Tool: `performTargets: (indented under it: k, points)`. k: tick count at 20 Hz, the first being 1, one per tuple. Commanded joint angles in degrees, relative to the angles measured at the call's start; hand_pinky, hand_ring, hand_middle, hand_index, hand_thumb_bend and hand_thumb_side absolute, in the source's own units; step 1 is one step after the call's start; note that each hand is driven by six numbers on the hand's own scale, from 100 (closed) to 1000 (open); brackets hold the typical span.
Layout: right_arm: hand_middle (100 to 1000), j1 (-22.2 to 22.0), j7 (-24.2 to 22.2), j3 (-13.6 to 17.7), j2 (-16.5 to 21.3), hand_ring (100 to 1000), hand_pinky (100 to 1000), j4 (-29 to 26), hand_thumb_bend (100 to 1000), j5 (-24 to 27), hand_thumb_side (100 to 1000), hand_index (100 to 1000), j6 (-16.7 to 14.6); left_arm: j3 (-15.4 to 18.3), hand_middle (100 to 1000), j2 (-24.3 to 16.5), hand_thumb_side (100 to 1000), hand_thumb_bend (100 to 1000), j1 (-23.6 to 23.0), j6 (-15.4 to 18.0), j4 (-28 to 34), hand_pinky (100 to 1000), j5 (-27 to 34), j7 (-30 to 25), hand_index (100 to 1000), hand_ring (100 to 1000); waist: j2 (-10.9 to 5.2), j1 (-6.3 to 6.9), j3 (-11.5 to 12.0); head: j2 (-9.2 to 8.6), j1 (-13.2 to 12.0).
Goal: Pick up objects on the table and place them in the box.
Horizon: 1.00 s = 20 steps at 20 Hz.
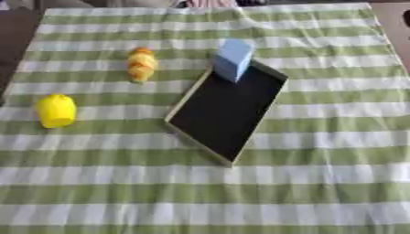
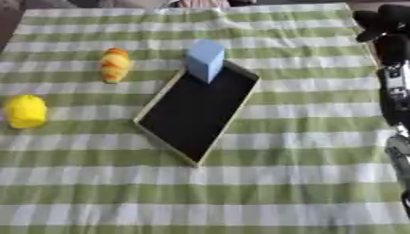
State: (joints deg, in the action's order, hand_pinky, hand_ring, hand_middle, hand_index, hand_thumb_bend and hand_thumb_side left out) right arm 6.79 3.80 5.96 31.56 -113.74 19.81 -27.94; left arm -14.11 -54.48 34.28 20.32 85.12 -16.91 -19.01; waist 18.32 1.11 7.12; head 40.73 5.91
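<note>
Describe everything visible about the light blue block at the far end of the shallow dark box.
The light blue block is a plain, matte, box-shaped solid, maybe foam or plastic, with a paler top face and darker sides. It stands upright at the far end of the shallow dark box with pale rim, seemingly inside it against the far rim, though the contact is unclear. No hand touches it. The box lies askew on the green-and-white striped cloth.

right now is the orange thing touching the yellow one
Apart. In the left eye view, striped cloth shows plainly between the orange thing and the yellow one.
</note>
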Motion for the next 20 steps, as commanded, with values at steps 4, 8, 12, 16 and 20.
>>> performTargets:
  k: [4, 8, 12, 16, 20]
  points:
    - [531, 0.1, -0.4, 0.2, 1.2, 822, 943, -0.9, 100, 0.3, 470, 781, 0.2, -1.4, 816, 3.1, 459, 153, 4.8, 0.0, -1.5, 851, -1.2, -2.1, 916, 860, -1.33, 0.10, 0.3, -0.46, -0.6]
    - [531, 0.0, -0.6, 0.2, 1.3, 822, 943, -0.9, 100, 0.3, 470, 781, 0.4, -2.3, 818, 5.5, 476, 149, 6.8, 0.0, -3.0, 852, -2.1, -3.9, 917, 862, -1.41, 0.14, 0.3, -0.47, -0.5]
    - [530, 0.0, -0.6, 0.1, 1.2, 822, 944, -0.9, 100, 0.3, 470, 781, 0.5, -2.9, 831, 6.8, 419, 195, 7.8, -0.2, -4.3, 864, -2.7, -5.3, 922, 873, -1.42, 0.21, 0.3, -0.34, -0.6]
    - [529, -0.1, -0.7, 0.1, 1.2, 823, 945, -0.9, 100, 0.2, 470, 781, 0.7, -3.5, 840, 6.0, 488, 475, 7.4, -0.7, -4.3, 922, -4.4, -6.4, 920, 923, -1.36, 0.45, 0.3, -0.27, -0.5]
    - [528, -0.1, -0.9, -0.1, 1.3, 822, 946, -0.9, 100, 0.3, 470, 781, 1.0, -4.0, 847, 4.6, 591, 596, 6.2, -0.6, -4.4, 952, -8.7, -5.6, 916, 943, -1.38, 0.73, 0.5, -0.35, -0.4]
